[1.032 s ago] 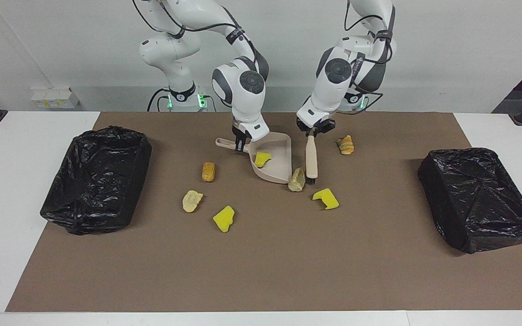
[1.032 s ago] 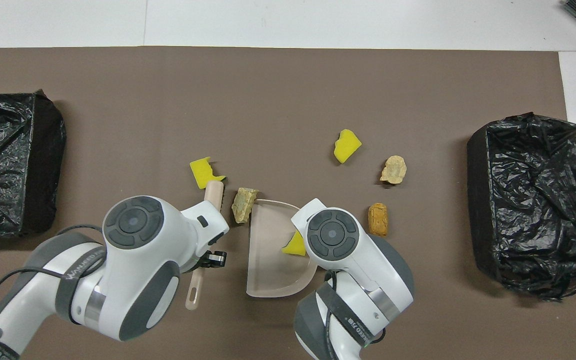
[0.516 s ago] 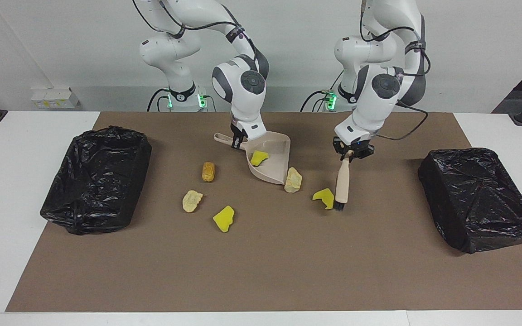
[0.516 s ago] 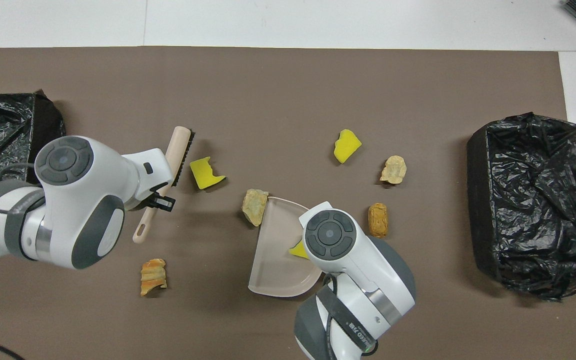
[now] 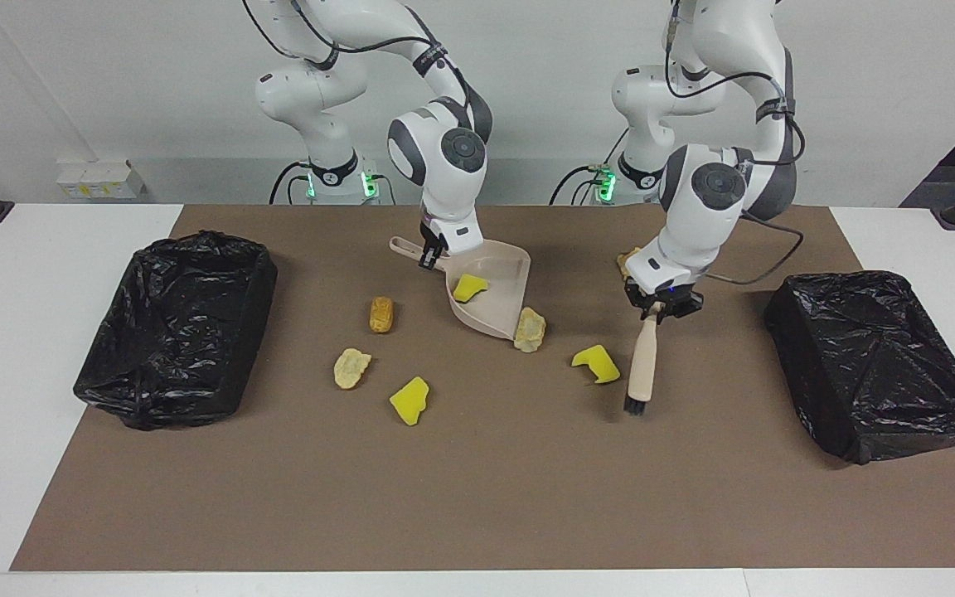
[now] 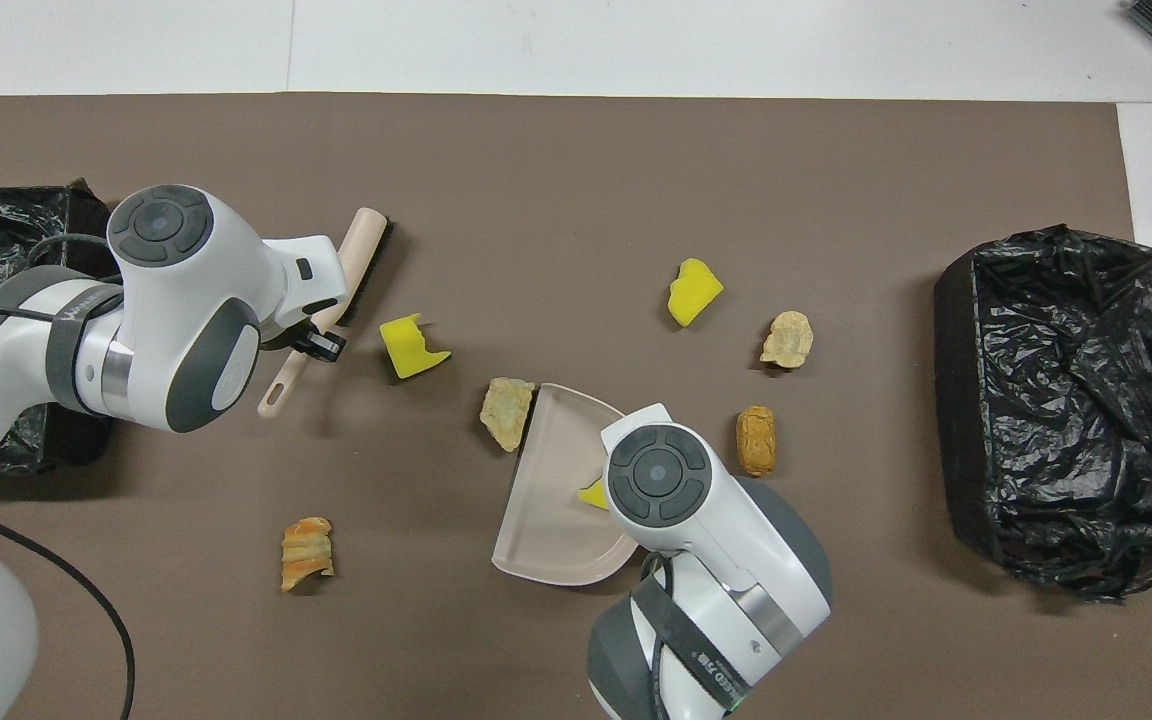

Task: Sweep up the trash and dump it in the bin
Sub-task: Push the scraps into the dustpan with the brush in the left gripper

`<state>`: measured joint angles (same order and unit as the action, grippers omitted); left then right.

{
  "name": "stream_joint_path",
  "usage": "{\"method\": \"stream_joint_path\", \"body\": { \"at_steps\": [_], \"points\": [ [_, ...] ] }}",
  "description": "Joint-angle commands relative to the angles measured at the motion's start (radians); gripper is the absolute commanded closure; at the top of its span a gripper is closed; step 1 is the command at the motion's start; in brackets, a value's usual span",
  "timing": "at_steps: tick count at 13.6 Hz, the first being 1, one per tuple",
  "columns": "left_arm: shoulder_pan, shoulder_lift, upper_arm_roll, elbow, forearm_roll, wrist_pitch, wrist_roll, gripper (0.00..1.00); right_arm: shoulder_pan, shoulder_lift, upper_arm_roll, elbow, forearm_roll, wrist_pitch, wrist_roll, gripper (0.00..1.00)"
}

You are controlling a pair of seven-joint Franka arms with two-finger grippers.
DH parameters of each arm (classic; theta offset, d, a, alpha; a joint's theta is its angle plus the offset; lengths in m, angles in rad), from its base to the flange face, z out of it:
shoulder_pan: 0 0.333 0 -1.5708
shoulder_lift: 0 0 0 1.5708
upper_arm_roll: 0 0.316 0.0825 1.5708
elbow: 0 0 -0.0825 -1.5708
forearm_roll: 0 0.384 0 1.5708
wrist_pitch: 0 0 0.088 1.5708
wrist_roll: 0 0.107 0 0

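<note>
Bench scene, facing view, from the 9 o'clock edge: a black-lined bin (image 5: 113, 365) sits at the right arm's end of the brown mat (image 5: 477, 497). Three scraps lie loose at its 3 o'clock: a pale tan lump (image 5: 351, 367), an orange-brown lump (image 5: 381, 314) and a plain yellow chunk (image 5: 409, 401).

The right arm bends down at centre. Its right end effector (image 5: 430, 257) is clenched on the handle of the beige dustpan (image 5: 502, 311); from overhead the wrist hides both grip and handle. A small yellow chunk (image 5: 469, 287) lies in the pan, and a greenish-tan lump (image 5: 530, 329) touches its lip at 5 o'clock.

A notched yellow chunk (image 5: 596, 363) lies at 9 o'clock of the brush (image 5: 642, 369). The left end effector (image 5: 661, 305) is clamped on the brush handle, bristles down; whether they touch the mat is unclear. The left wrist mostly covers a ridged orange lump (image 5: 628, 259), which is clear from overhead.

A second black bin (image 5: 875, 373) stands at 3 o'clock, its corner off the mat. The mat's 6 o'clock half lies open.
</note>
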<state>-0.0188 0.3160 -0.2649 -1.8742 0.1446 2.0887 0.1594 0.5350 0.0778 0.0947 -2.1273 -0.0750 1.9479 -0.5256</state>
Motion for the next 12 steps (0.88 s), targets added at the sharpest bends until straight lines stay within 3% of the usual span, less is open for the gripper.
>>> {"method": "stream_joint_path", "body": {
  "at_steps": [1, 8, 10, 12],
  "points": [
    [-0.012, -0.064, -0.031, -0.093, 0.016, -0.030, -0.039, 1.00, -0.006, 0.002, 0.002, -0.003, -0.022, 0.032, 0.042, 1.00],
    [-0.010, -0.225, -0.321, -0.293, 0.004, -0.171, -0.372, 1.00, -0.043, 0.030, 0.002, 0.009, -0.022, 0.056, -0.063, 1.00],
    [-0.010, -0.267, -0.390, -0.286, -0.084, -0.252, -0.399, 1.00, -0.035, 0.030, 0.002, 0.015, -0.020, 0.045, -0.057, 1.00],
    [-0.010, -0.311, -0.413, -0.280, -0.167, -0.253, -0.443, 1.00, -0.035, 0.028, 0.002, 0.015, -0.020, 0.042, -0.057, 1.00]
  ]
}}
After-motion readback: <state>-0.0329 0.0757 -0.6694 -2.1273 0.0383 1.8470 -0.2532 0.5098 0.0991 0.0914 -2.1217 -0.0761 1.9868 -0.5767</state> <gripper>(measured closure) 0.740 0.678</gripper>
